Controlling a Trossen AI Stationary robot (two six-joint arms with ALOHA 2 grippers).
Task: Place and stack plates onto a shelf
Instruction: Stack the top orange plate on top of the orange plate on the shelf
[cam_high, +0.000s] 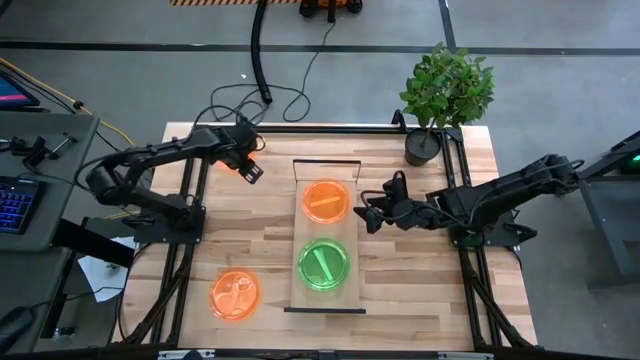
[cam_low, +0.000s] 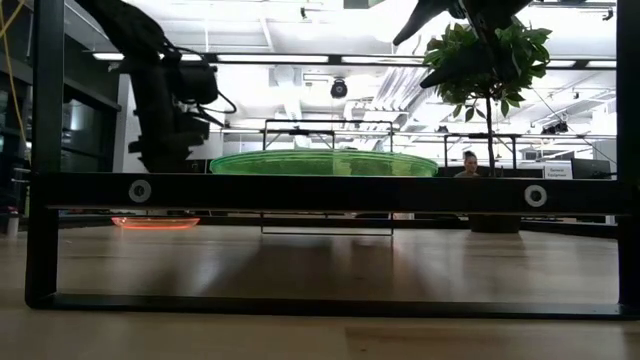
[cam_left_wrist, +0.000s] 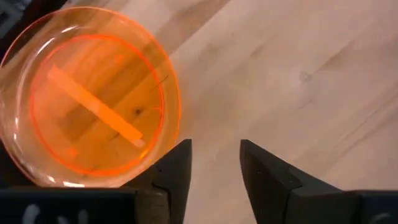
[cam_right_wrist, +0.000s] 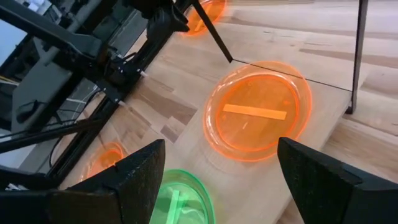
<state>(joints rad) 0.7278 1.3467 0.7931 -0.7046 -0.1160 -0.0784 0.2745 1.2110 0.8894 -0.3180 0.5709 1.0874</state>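
Stretching across most of the room's middle is the butcher-block table, and laid on it lengthwise runs the shelf, a narrower light wood board with thin black frames at its ends. Two dark arms reach in from either side.

On the shelf sit two stacks or single plates, I can't tell which from above: an orange plate toward the far end and a green plate toward the near end, close to each other but not touching. From table height the green plate shows as a flat disc resting on the shelf's top. Off the shelf, down on the tabletop near the left front corner, lies another orange plate.

Over by the far left of the shelf, the left gripper hangs above bare tabletop; its wrist camera shows the two fingers parted by a narrow gap with nothing between them, and an orange plate just beside one finger.

Beside the shelf's right edge, level with the far orange plate, the right gripper sits with its fingers spread wide and empty, the orange plate visible between them on the board.

A potted plant stands at the table's far right corner.
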